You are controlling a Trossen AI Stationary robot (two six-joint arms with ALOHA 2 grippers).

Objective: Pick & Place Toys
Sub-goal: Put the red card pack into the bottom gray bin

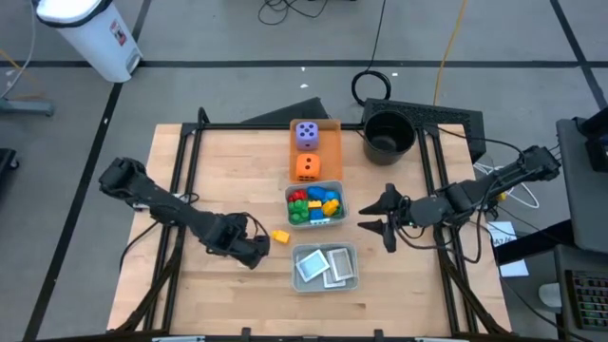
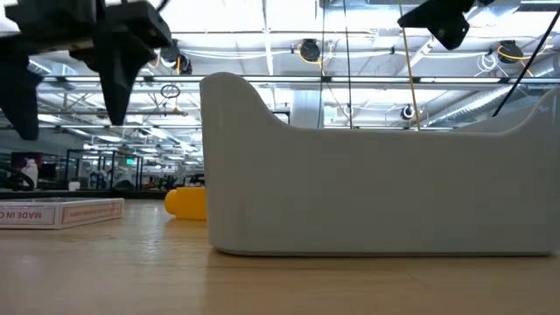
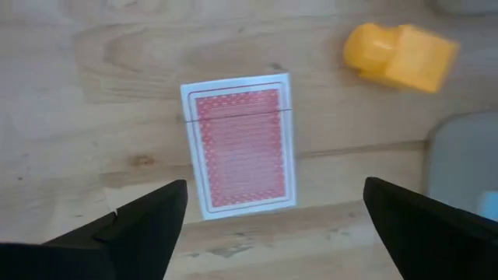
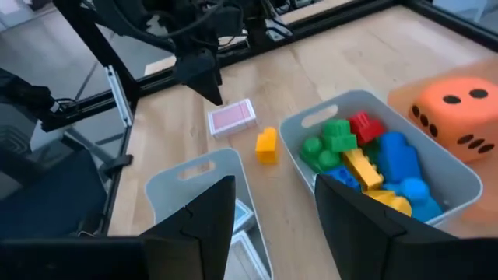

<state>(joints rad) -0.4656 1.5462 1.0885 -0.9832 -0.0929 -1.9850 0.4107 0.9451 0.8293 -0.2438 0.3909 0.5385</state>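
Note:
A small flat card pack (image 3: pixel 240 144) with a red back and white border lies flat on the wooden table. My left gripper (image 3: pixel 276 233) hangs open above it, pointing down, one finger beyond each long side, clear of it (image 2: pixel 70 96). A yellow brick (image 1: pixel 280 237) lies on the table beside the pack (image 2: pixel 61 212). The purple die (image 1: pixel 306 135) and orange die (image 1: pixel 307 168) sit on the flat orange tray (image 1: pixel 331 128). My right gripper (image 1: pixel 385 223) hovers open right of the brick tray (image 1: pixel 315 204), holding nothing.
A grey tray (image 1: pixel 325 266) holding cards stands near the front edge and fills much of the low view (image 2: pixel 376 175). The other grey tray holds red, green, blue and yellow bricks (image 4: pixel 366 155). A black pot (image 1: pixel 388 136) stands at the far right. Bare wood lies at the front left.

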